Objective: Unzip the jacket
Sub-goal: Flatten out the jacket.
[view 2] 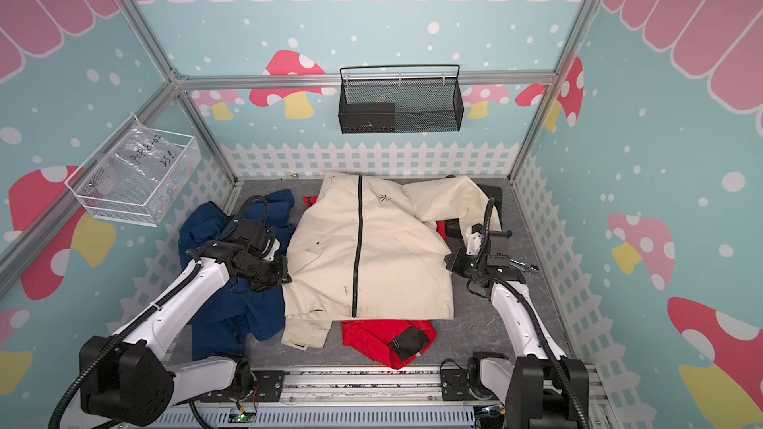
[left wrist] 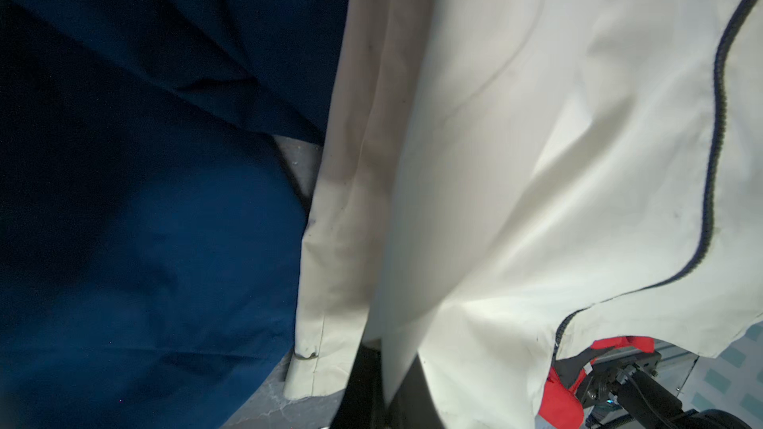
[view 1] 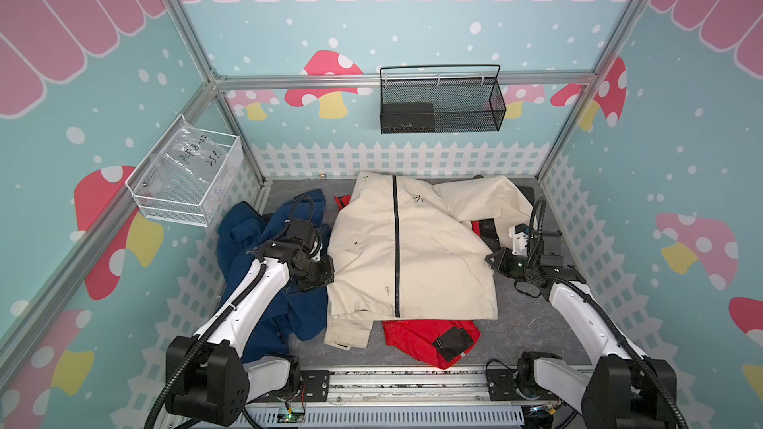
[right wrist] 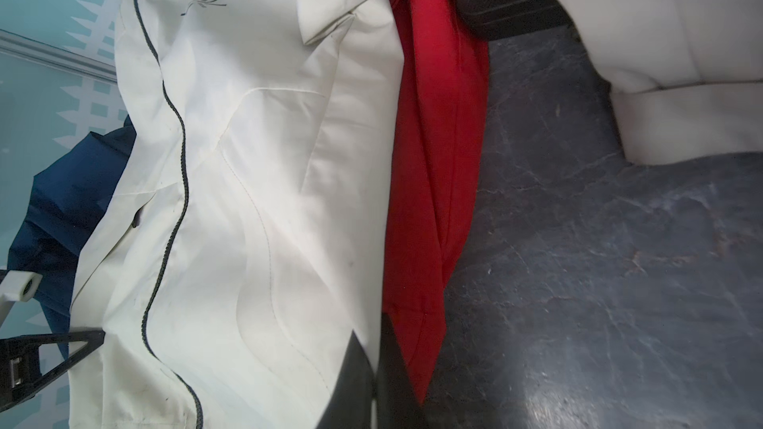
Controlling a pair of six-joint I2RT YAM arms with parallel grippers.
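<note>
A cream jacket (view 1: pixel 437 249) (view 2: pixel 396 249) lies flat on the grey tabletop in both top views. Its black zipper (view 1: pixel 397 249) (view 2: pixel 358 249) runs closed from collar to hem. My left gripper (view 1: pixel 328 272) (view 2: pixel 287 272) sits at the jacket's left edge. In the left wrist view this gripper (left wrist: pixel 388 390) is shut on a fold of the cream jacket (left wrist: pixel 536 158), with the zipper (left wrist: pixel 716 138) off to one side. My right gripper (view 1: pixel 491 260) (view 2: pixel 448 260) is at the jacket's right edge. The right wrist view shows it (right wrist: pixel 375 365) shut on the jacket's (right wrist: pixel 268 158) side edge, away from the zipper (right wrist: pixel 181 167).
A blue jacket (view 1: pixel 264 282) is bunched under my left arm. A red jacket (view 1: pixel 425 340) pokes out below the cream hem. A black object (view 1: pixel 491 229) lies under the folded right sleeve. A black wire basket (view 1: pixel 441 105) and a white basket (view 1: pixel 186 175) hang on the walls.
</note>
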